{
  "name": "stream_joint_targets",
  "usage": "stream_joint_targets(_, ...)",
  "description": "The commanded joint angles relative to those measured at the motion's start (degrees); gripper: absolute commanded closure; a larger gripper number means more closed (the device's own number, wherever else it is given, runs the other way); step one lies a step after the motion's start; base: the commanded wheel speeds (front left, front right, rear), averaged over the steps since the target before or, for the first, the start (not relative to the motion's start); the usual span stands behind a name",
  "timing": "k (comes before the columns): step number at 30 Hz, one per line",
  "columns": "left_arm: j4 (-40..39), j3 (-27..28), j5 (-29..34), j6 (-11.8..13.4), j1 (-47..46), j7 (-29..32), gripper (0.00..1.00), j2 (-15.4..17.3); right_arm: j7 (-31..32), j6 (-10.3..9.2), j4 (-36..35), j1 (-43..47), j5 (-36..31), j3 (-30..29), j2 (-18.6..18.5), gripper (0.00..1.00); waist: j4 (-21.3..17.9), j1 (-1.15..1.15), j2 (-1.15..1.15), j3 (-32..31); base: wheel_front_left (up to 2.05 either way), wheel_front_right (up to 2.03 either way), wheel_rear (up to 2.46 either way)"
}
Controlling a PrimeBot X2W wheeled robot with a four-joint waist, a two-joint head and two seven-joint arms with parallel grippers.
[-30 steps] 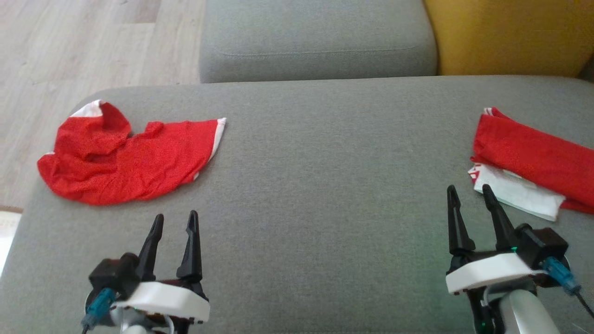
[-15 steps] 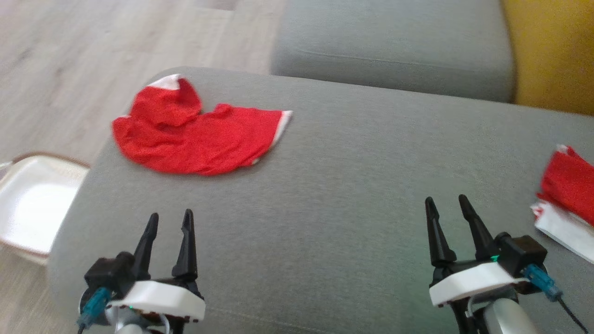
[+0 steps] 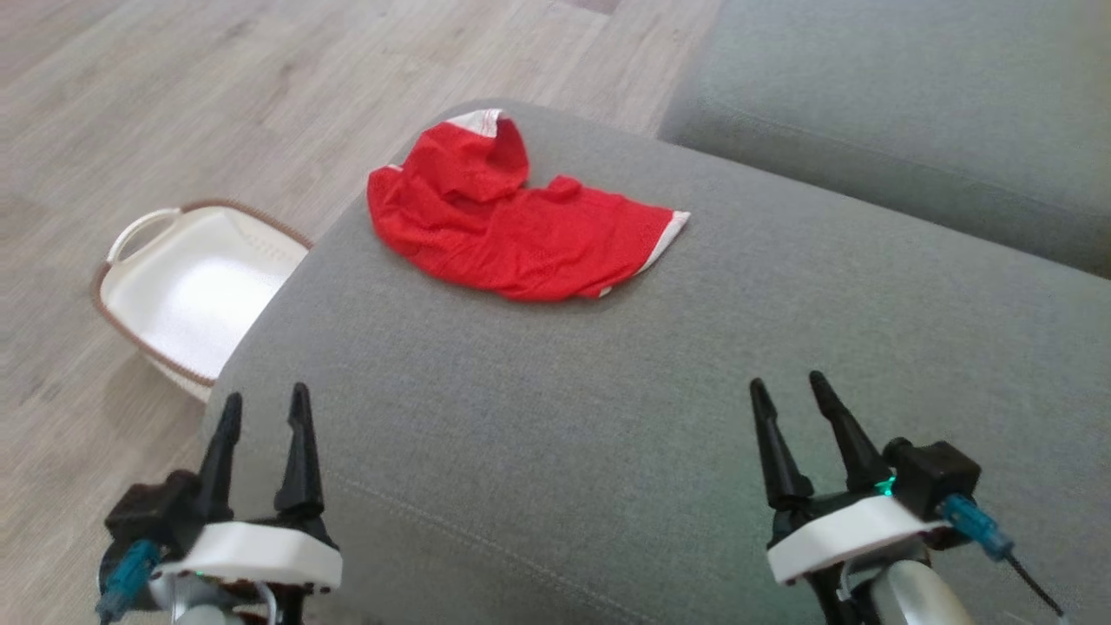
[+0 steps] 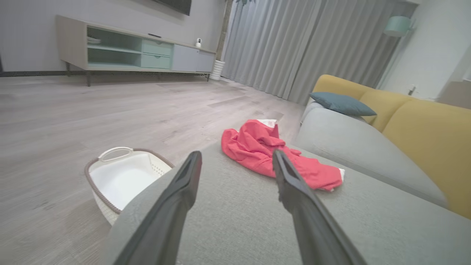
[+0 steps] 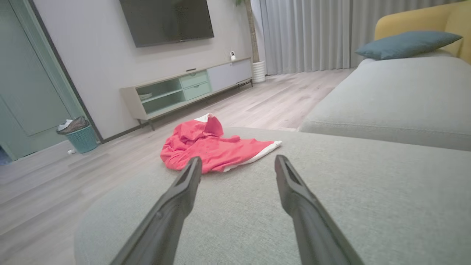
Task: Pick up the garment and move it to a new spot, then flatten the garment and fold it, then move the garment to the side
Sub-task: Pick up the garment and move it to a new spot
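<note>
A crumpled red garment (image 3: pixel 512 226) with white trim lies near the far left corner of the grey sofa cushion (image 3: pixel 660 417). It also shows as the red garment (image 4: pixel 272 156) in the left wrist view and the red garment (image 5: pixel 211 147) in the right wrist view, ahead of the fingers. My left gripper (image 3: pixel 265 412) hovers open over the cushion's near left edge, well short of the garment. My right gripper (image 3: pixel 792 391) is open over the cushion's near right part, with nothing between its fingers.
A white basket (image 3: pixel 187 291) with a brown rim stands on the wooden floor left of the cushion, also seen as the basket (image 4: pixel 125 176). A second grey cushion (image 3: pixel 911 113) lies behind. A TV cabinet (image 5: pixel 187 88) and bin (image 5: pixel 79 138) stand along the far wall.
The head camera has swung left: the garment now sits nearer the picture's middle, the basket has come into view and the folded pile at the right has left it. Both grippers stay open.
</note>
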Motion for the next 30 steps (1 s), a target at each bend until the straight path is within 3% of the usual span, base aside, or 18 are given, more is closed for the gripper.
stream_joint_targets(1, -2.43, 2.33, 0.18, 0.23, -2.78, -0.31, 0.0, 0.23, -0.77, 0.37, -1.23, -2.89, 0.25, 1.76, -0.25, 0.0, 0.86, 0.0, 0.0, 0.94, 0.0, 0.0, 0.0)
stream_joint_targets(9, -3.44, 4.45, 0.58, 0.74, -2.69, -0.31, 0.0, 0.23, -0.78, 0.37, -0.1, -4.57, 0.26, 2.52, -0.25, 0.0, 1.63, 0.0, 0.0, 2.05, 0.0, 0.0, 0.0)
stream_joint_targets(14, -1.91, 5.2, 1.8, -0.72, -4.99, -0.31, 0.0, 0.23, -0.78, 0.37, -0.55, -4.38, -0.4, -0.27, -0.25, 0.0, 1.65, 0.0, 0.0, 3.5, 0.0, 0.0, 0.0)
stream_joint_targets(19, 0.54, 7.69, 3.04, -2.22, -10.88, -0.31, 0.0, 0.89, -0.78, 0.37, -1.71, -6.93, -3.66, -2.52, -0.25, 0.0, -1.6, 0.0, 0.0, 8.45, 0.0, 0.0, 0.0)
stream_joint_targets(24, 8.72, 8.54, 2.65, -3.56, -20.18, -0.14, 0.0, 3.4, 1.67, 0.37, -5.4, -10.91, -8.68, -5.91, -0.25, 0.0, -5.08, 0.0, 0.0, 13.96, 0.0, 0.0, 0.0)
stream_joint_targets(30, 22.44, 5.9, 1.3, -4.98, -35.42, 6.21, 0.0, 8.95, 9.04, 0.37, -15.13, -15.83, -14.68, -9.84, -0.53, 0.0, -8.57, 0.0, 0.0, 21.82, 0.0, 0.0, 0.0)
